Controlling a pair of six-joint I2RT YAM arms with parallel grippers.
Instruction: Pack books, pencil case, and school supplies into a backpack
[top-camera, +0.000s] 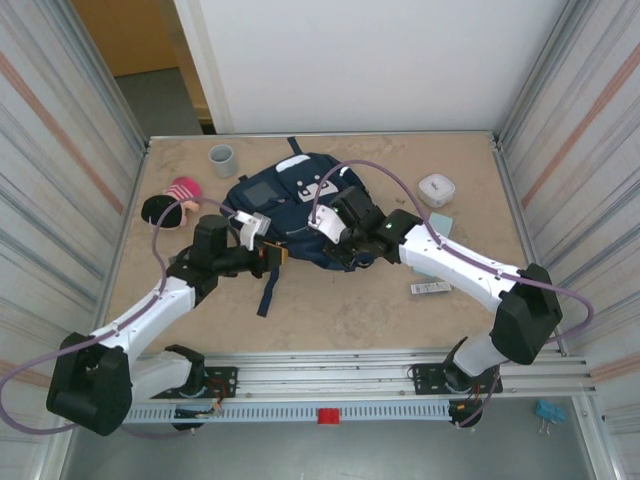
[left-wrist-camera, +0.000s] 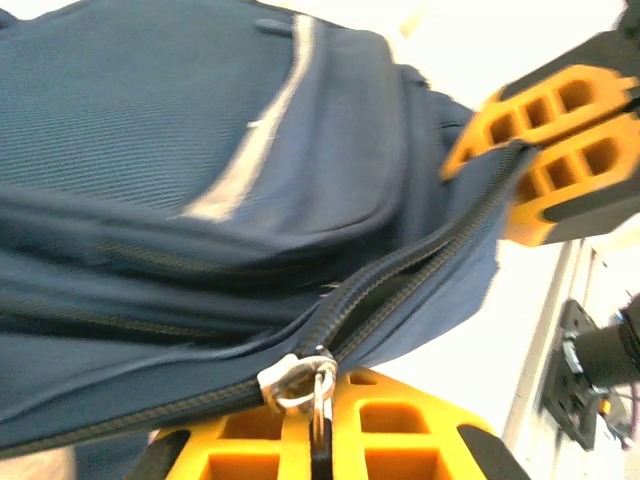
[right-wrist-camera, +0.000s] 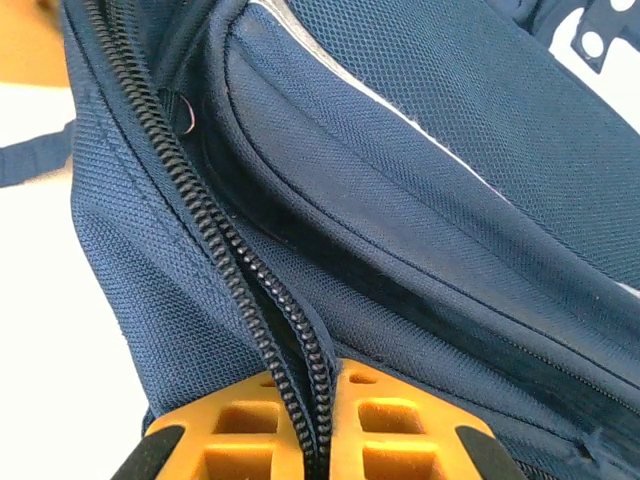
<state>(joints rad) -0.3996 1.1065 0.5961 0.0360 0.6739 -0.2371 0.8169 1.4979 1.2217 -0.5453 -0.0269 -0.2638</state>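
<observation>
Early days I reckon: my left fingers (left-wrist-camera: 400, 440) pinch the zipper pull (left-wrist-camera: 300, 385) of the backpack (top-camera: 290, 200), right fingers (right-wrist-camera: 400, 425) clamp its zipper edge (right-wrist-camera: 290, 360), and the white case (top-camera: 437, 187) sits out on the table (top-camera: 340, 300).

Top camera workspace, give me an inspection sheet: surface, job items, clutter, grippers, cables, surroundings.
Surface: beige table, bare in front of the backpack.
Job's things: navy backpack lying mid-table, its main zipper apparently part open.
Clutter: grey cup, pink striped item, white round case, pale teal flat item, remote-like item.
Grippers: left gripper shut on the zipper pull; right gripper shut on the backpack's zipper edge.
Cables: purple cables loop along both arms, one arcing over the backpack.
Surroundings: ribbed metal side panels, white back wall.
</observation>
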